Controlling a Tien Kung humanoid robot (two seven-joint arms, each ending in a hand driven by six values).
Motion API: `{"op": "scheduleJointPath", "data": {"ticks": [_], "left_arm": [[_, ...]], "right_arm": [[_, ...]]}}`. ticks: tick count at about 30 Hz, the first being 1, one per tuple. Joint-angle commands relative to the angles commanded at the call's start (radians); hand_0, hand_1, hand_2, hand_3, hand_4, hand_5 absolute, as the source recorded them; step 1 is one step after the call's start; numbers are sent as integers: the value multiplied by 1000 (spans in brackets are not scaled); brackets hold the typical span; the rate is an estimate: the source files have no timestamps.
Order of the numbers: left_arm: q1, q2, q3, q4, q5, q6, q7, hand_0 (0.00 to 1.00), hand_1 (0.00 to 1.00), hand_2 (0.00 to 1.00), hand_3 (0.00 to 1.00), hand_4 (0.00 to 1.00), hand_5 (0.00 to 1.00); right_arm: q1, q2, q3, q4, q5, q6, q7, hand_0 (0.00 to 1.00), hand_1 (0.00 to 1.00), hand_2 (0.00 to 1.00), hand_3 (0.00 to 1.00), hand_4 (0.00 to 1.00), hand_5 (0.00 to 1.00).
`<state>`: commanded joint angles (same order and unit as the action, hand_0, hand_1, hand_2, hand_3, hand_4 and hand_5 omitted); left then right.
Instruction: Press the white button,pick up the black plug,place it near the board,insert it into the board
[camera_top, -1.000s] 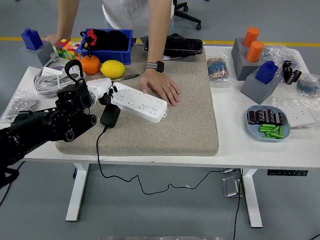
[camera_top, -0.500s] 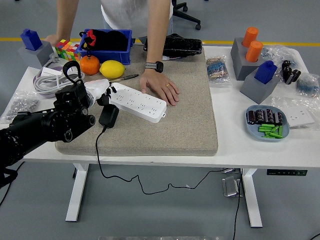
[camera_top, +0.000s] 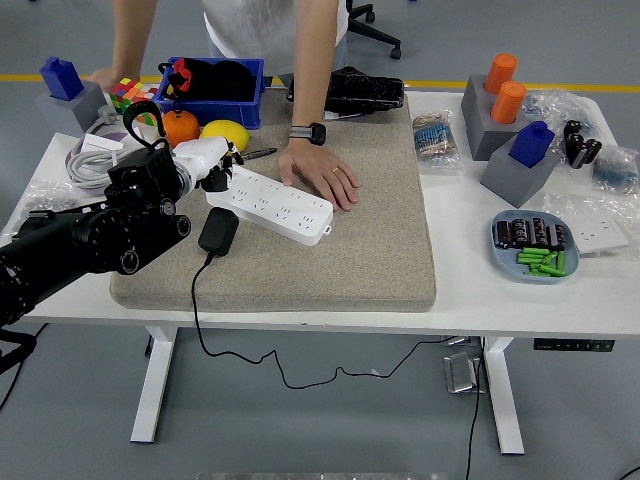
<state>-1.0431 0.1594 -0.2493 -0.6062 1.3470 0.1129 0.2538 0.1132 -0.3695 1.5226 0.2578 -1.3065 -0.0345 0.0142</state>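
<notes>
On the tan felt mat (camera_top: 330, 250) covering the middle of the white table (camera_top: 470, 270) lies the white power strip (camera_top: 272, 204), angled from upper left to lower right. Left hand (camera_top: 205, 160), black-fingered on a black arm, sits over the strip's left end, fingers curled down toward it; contact with the button can't be confirmed, and it grips nothing visible. Black plug (camera_top: 218, 231) lies on the mat just below that end of the strip, near but apart from the hand, its black cable (camera_top: 215, 350) running off the table's near edge and hanging below. Right hand not seen.

Person at the far side leans in: one hand (camera_top: 322, 172), palm flat on the mat, touches the strip's far edge; a dark watch on that wrist. Other hand (camera_top: 103, 79) rests at the far left by the rubik's cube (camera_top: 130, 93).

Behind the left hand: orange (camera_top: 181, 128), lemon (camera_top: 226, 133), blue bin (camera_top: 210, 90) with black stuff inside. Coiled white cable (camera_top: 98, 158) at left. Right side: grey blocks with orange cylinders (camera_top: 505, 88), blue block on grey wedge (camera_top: 533, 145), blue plate (camera_top: 536, 247) with green and dark small parts.
</notes>
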Motion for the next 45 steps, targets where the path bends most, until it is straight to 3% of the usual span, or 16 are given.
{"op": "scheduleJointPath", "data": {"ticks": [5,6,11,12,17,18,23,24,29,30,32,45], "left_arm": [[80,57,-185,-138,104,-3,-8,153,71,124,733,2,2],[100,67,-224,-167,121,-7,-14,257,365,446,754,604,2],[205,110,-431,-311,192,4,-29,257,365,446,754,604,2],[221,116,-467,-336,204,6,-26,408,587,610,808,876,168],[293,138,-567,-442,254,15,-5,408,587,610,808,876,168],[304,140,-574,-456,261,16,-2,651,729,720,836,998,447],[379,147,-632,-532,294,10,24,651,729,720,836,998,447],[393,149,-641,-543,298,10,28,734,802,805,880,998,539],[443,152,-654,-570,352,33,46,734,802,805,880,998,539],[451,151,-654,-571,365,41,48,784,845,824,873,998,567],[469,147,-656,-572,388,57,55,784,845,824,873,998,567],[567,91,-686,-571,503,110,106,723,809,792,871,998,557]], "right_arm": [[-7,4,6,-4,-7,-2,0,677,613,581,585,654,362],[-8,5,7,-4,-8,-2,0,677,613,581,585,654,362],[-13,9,10,0,-11,-2,0,677,613,581,585,654,362],[-15,9,11,0,-12,-3,0,677,614,581,584,654,362],[-18,13,14,1,-13,-4,0,677,614,581,584,654,362],[-19,13,14,2,-13,-4,0,677,612,581,585,653,362],[-20,17,13,4,-15,-4,0,677,612,581,585,653,362],[-21,18,13,5,-15,-4,0,678,612,581,585,653,362],[-24,21,12,4,-17,-5,-1,678,612,581,585,653,362],[-25,21,11,4,-17,-5,-1,678,613,581,585,653,361],[-25,21,9,4,-18,-5,-1,678,613,581,585,653,361],[-26,24,0,9,-17,-6,-1,679,612,581,585,653,362]]}}
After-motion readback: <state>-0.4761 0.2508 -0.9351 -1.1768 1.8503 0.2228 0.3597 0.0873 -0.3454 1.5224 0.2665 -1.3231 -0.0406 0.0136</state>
